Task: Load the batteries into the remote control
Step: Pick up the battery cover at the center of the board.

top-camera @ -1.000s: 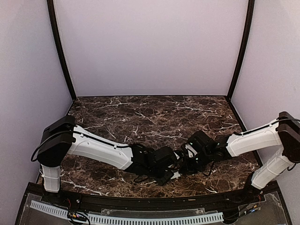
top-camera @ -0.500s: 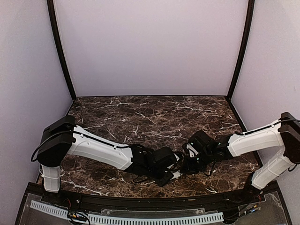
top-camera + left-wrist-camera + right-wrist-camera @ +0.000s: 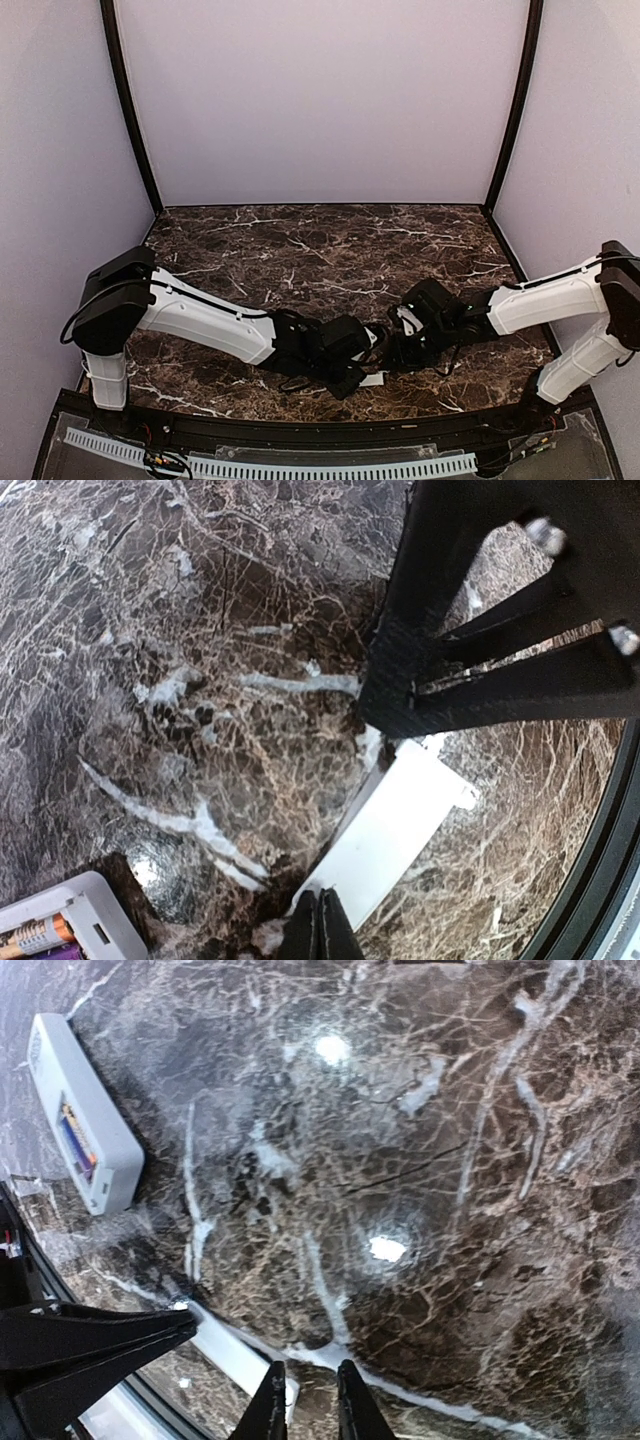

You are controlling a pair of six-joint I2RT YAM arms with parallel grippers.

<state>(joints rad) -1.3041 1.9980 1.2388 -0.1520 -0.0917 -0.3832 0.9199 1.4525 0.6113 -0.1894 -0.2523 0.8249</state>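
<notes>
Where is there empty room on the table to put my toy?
The back of the table, from the back wall to the arms, is bare. The near middle is crowded: left gripper, right gripper, a white lid and the remote.

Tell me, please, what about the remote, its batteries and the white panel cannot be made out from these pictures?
- Left wrist: the remote control is cut off by the bottom-left corner.
- Right wrist: the batteries are too small to count.
- Top external: the arms' wrists cover the remote control and batteries.
- Left wrist: whether the left gripper pinches the white panel or only touches it; its fingertips overlap the panel's near end.
</notes>
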